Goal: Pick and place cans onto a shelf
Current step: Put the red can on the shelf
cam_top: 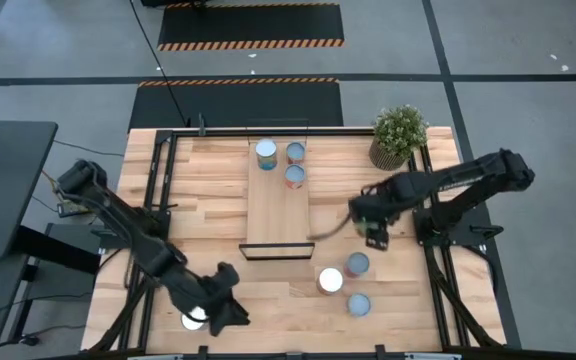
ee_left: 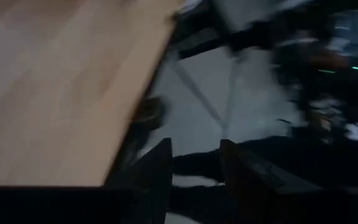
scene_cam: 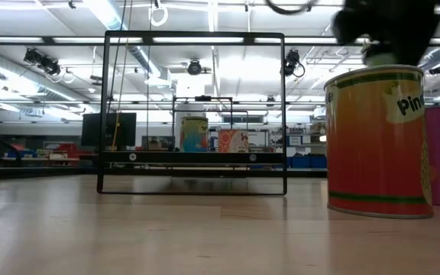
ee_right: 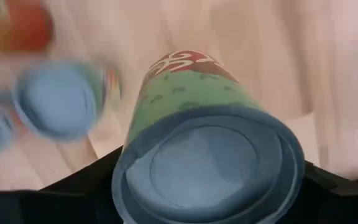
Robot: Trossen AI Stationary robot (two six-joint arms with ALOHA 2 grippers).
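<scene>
Right wrist view is showing the green can [ee_right: 197, 124] sitting between the right gripper's dark fingers, which seem to be pressing on its two sides, with its grey-blue top facing the camera and a pale blue-topped can [ee_right: 58, 99] lying close beside it on the wood. In the high view the right gripper [cam_top: 373, 228] is hanging over the table just beside the shelf [cam_top: 278, 215], between the shelf's near end and the loose cans [cam_top: 330, 280] waiting in front. Three cans [cam_top: 294, 176] are already standing at the shelf's far end, near the potted plant [cam_top: 398, 135]. The grip is looking high on a tall, smooth tin, so the can is risking a slip or a tilt if the arm is swinging fast. A tilted can, set down on the narrow board, is likely to topple and roll off. The carry towards the far end is also passing the black wire frame at the shelf's near end, and a low path is risking a knock against it or against the cans standing there. The neighbouring tins on the table are close enough to be nudged. The left gripper [cam_top: 223, 305] is moving at the table's front edge, its fingers [ee_left: 157, 171] standing apart on nothing, right beside a white-topped can [cam_top: 196, 318] that a careless move is liable to push off the edge.
</scene>
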